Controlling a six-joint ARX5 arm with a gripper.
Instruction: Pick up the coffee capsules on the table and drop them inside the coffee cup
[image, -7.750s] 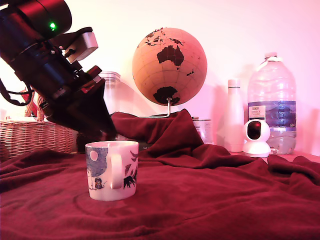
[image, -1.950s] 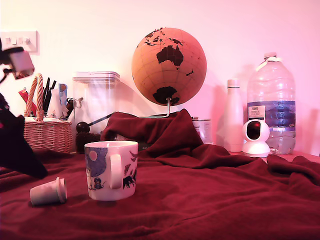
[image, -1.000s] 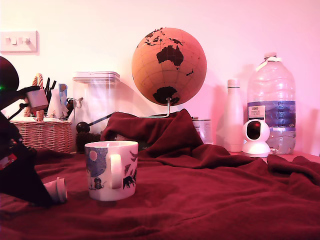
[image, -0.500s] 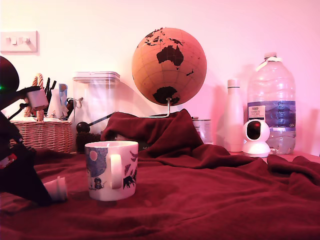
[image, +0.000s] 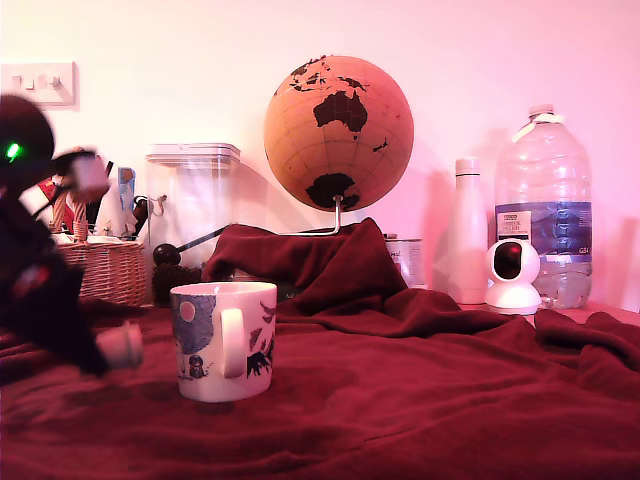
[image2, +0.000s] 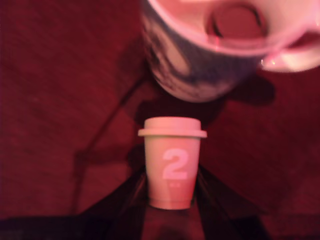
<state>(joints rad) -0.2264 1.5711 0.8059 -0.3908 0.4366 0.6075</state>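
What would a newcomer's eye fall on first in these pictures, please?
Probably the large cork globe standing behind the red cloth, near the middle of the exterior view. Next, the white cartoon mug on the cloth, and beside it, at that view's left, the blurred dark claw gripping a pale capsule marked "2".
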